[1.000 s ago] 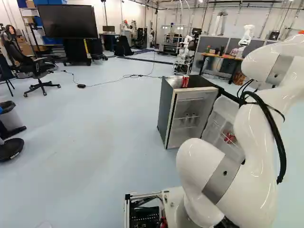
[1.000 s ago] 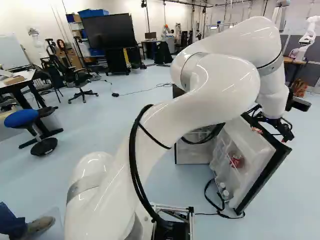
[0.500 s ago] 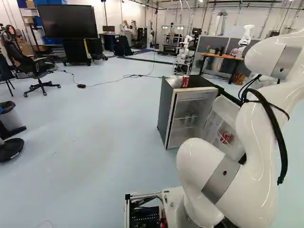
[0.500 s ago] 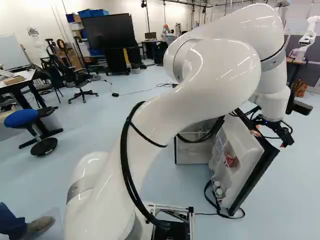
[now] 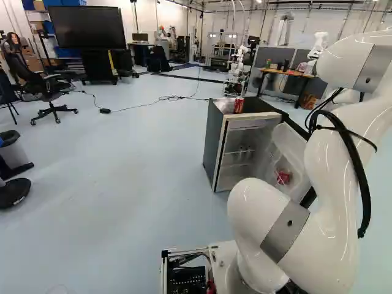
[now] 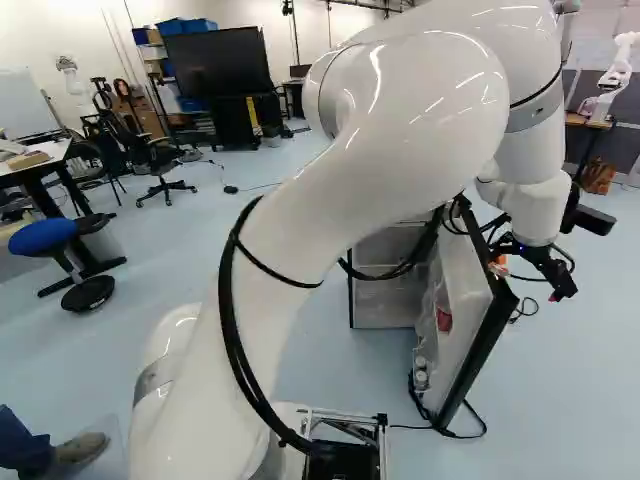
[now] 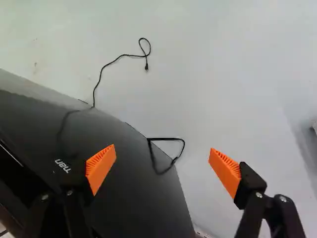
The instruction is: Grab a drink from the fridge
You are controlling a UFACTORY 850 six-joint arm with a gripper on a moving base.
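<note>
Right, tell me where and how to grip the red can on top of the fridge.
Best, I think, around the upper sides of the can, coming down from above: it stands upright on the fridge with nothing over it, while a silvery packet close beside it crowds one side.

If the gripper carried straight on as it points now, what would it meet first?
The gripper would probably meet the dark fridge door, near its edge; depth is unclear, so it might just miss and run on toward the floor.
</note>
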